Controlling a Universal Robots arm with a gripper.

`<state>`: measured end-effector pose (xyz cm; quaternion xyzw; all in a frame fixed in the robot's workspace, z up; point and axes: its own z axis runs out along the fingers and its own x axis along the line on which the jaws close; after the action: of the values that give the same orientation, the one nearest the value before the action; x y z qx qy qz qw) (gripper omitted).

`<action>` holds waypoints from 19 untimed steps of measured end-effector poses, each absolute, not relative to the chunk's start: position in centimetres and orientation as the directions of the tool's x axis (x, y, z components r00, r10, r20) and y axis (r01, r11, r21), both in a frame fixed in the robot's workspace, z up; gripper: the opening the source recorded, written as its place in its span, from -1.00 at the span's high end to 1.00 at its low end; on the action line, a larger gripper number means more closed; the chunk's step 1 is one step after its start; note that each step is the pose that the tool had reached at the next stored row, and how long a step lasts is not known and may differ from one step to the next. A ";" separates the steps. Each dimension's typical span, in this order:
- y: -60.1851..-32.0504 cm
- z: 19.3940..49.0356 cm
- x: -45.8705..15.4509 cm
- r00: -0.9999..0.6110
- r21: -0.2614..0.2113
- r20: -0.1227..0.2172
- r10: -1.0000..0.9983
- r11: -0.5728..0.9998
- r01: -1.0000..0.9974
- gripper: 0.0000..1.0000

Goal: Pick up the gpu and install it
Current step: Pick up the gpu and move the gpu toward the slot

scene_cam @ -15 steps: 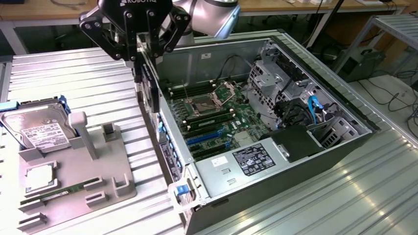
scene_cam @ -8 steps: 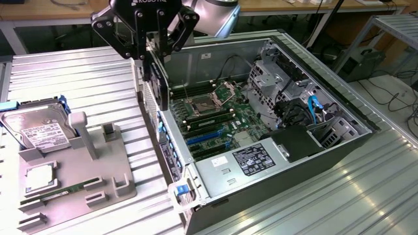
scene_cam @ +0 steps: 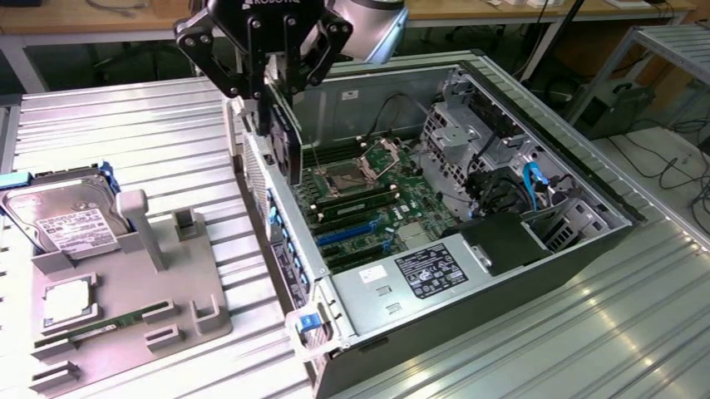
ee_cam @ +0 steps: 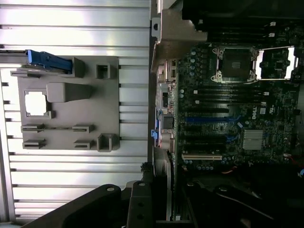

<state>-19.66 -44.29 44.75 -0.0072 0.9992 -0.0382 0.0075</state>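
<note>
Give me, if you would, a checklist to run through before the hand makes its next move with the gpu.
1. Hand shut on the gpu: ok.
2. Gpu upright, edge down: ok.
3. Computer case open on top: ok.
4. Blue slot on the motherboard empty: ok.
5. Gpu lined up over that slot: cannot tell.
6. Gpu seated: not ok, it hangs above the case's edge.

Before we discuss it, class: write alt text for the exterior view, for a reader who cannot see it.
The robot arm's black fingers hold a thin flat dark circuit-board card upright above an open dark metal computer case. On the exterior view's left, a grey plastic tray carries a silver hard drive.
</note>
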 end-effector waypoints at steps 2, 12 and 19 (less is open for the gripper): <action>-44.3 44.8 -19.3 -1.000 -0.077 -0.015 -0.015 0.997 -0.014 0.45; -44.3 44.8 -17.3 -1.000 -0.077 -0.015 -0.015 0.997 -0.014 0.45; -44.3 44.8 -16.1 -1.000 -0.077 -0.015 -0.015 0.997 -0.014 0.45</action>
<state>-16.14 -44.29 44.75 -0.0072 0.9992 -0.0382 0.0075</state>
